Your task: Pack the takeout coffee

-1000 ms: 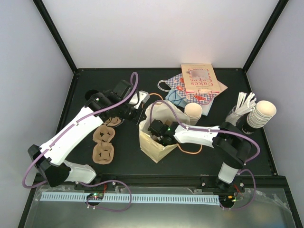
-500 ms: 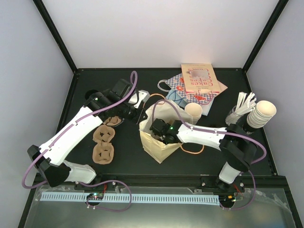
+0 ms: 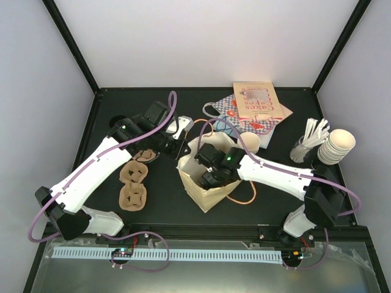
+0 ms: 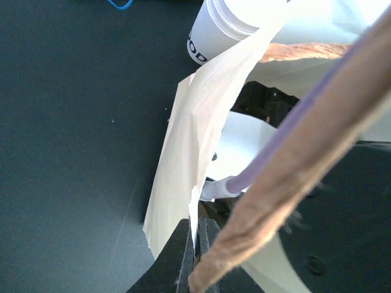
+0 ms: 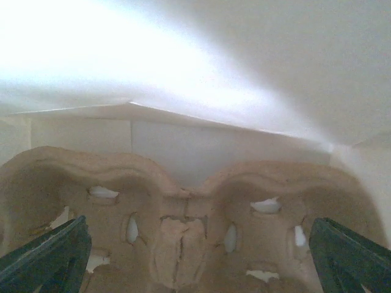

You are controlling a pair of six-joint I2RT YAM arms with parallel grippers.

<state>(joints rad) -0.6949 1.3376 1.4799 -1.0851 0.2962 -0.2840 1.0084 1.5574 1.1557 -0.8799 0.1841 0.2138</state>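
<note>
Your left tool (image 4: 197, 235) is closed tight on the rim of the tan paper bag (image 3: 201, 194), with the thin paper edge pinched between its two fingers. The bag stands on the dark counter (image 3: 160, 204) between the two arms, its mouth open upward. In the left wrist view, one twisted paper handle (image 4: 275, 195) crosses in front of the lens, with a purple cable beside it.

Your right tool (image 5: 198, 253) is down inside the bag's mouth with its fingers spread wide. One fingertip sits at each lower corner of the right wrist view, and nothing is gripped between them. Just beyond them a brown moulded cup carrier (image 5: 183, 201) lies inside the bag, its long side running left to right across the view, with the bag's pale wall behind it.

You cannot make out the takeout coffee in any of the three views, so where it is, which way it points and how its long axis lies cannot be told.

A few nested lidless cream cups stand upright just beside the bag's far right corner. Two more cup carriers (image 3: 133, 186) lie flat on the counter to the bag's left. A nested stack of cream cups (image 3: 337, 145) leans at the right edge, and printed paper bags (image 3: 255, 104) lie at the back.
</note>
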